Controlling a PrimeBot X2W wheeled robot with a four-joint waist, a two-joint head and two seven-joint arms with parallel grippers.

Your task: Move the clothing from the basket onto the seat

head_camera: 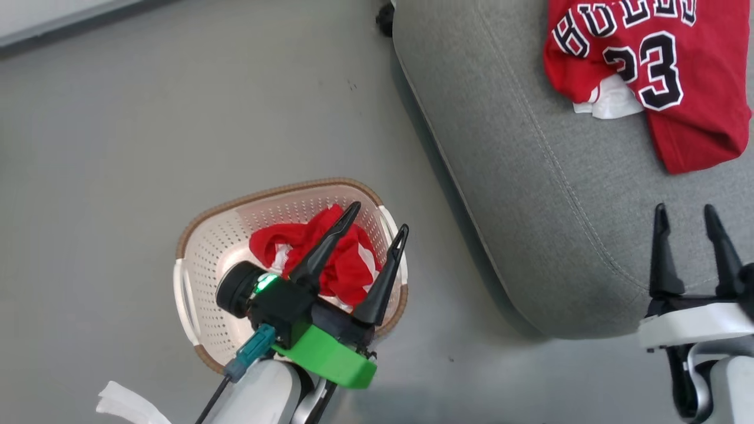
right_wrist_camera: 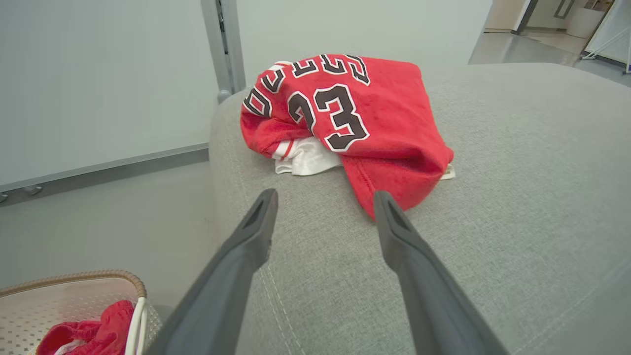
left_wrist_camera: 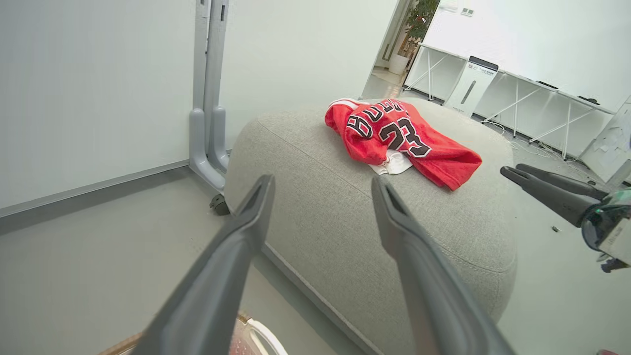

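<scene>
The basket [head_camera: 188,235] is sitting on the floor [head_camera: 118,147], left of the seat [head_camera: 506,176]. The shorts [head_camera: 277,241] are lying inside it, beneath the left end effector [head_camera: 380,216]. The jersey [head_camera: 695,118] is lying on the seat's far right, beyond the right end effector [head_camera: 684,208], which is hovering over the seat's near edge.

Grey floor [head_camera: 118,147]: basket [head_camera: 203,259], seat [head_camera: 530,206]. Seat: red jersey [head_camera: 695,118].

Office-type test room or lab indicated, not lived-in home. Bare smooth grey floor [head_camera: 177,88] seen throughout. Plain white wall panels [left_wrist_camera: 74,98] joined by grey metal post [left_wrist_camera: 207,98], caster [left_wrist_camera: 219,204] at its foot. White trestle-leg tables [left_wrist_camera: 530,80] lined along far wall, white floor-standing unit [left_wrist_camera: 471,86] beside them, loose cables [left_wrist_camera: 522,143] left on floor. Potted plant [left_wrist_camera: 419,19] seen by doorway [left_wrist_camera: 389,59]. Grey seat [left_wrist_camera: 345,207] set directly on bare floor.
</scene>
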